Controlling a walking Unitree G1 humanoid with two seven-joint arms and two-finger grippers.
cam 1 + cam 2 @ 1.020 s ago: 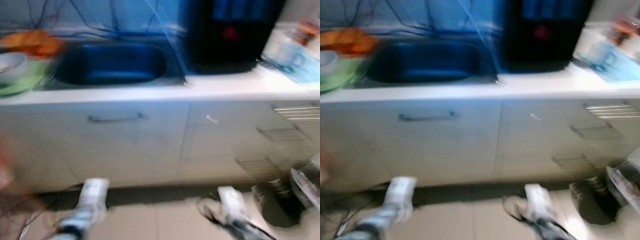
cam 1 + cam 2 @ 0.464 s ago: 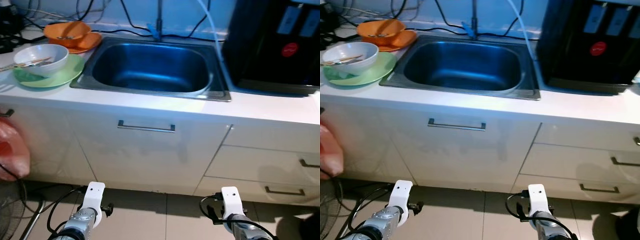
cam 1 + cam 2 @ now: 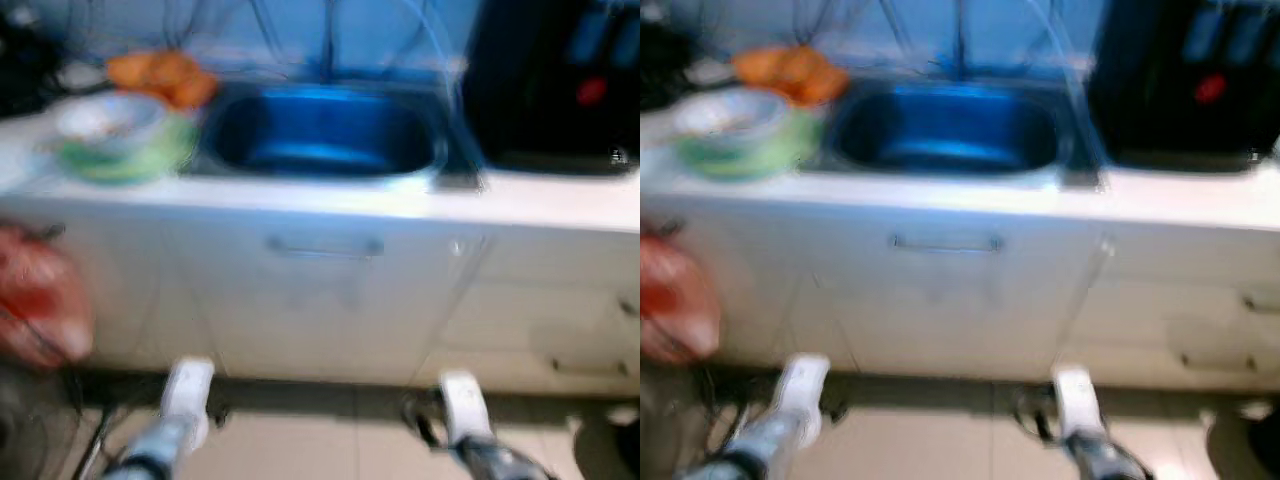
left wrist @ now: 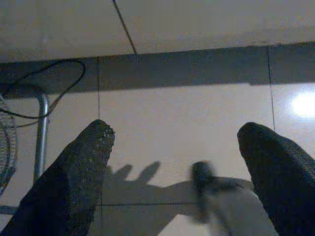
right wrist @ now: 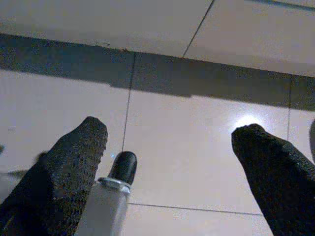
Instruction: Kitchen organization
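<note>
A steel sink (image 3: 325, 135) is set in the white counter (image 3: 520, 200) ahead of me. Left of it a white bowl (image 3: 108, 118) rests on a green plate (image 3: 130, 160), with orange dishes (image 3: 160, 75) behind them. Both arms hang low over the tiled floor. In its wrist view my left gripper (image 4: 174, 162) is open, its fingers (image 4: 81, 167) spread wide above the tiles. My right gripper (image 5: 170, 157) is open too, with nothing between its fingers (image 5: 74, 157). The head views are blurred.
A black appliance (image 3: 560, 85) stands on the counter right of the sink. Below are a cabinet door with a handle (image 3: 320, 245) and drawers (image 3: 560, 330). A red bag (image 3: 35, 305) hangs at the left. A fan stand and cable (image 4: 42, 108) lie on the floor.
The whole picture has shifted and blurred, so the camera has moved; the counter sits a little further right and lower in view. The arms hang as before.
</note>
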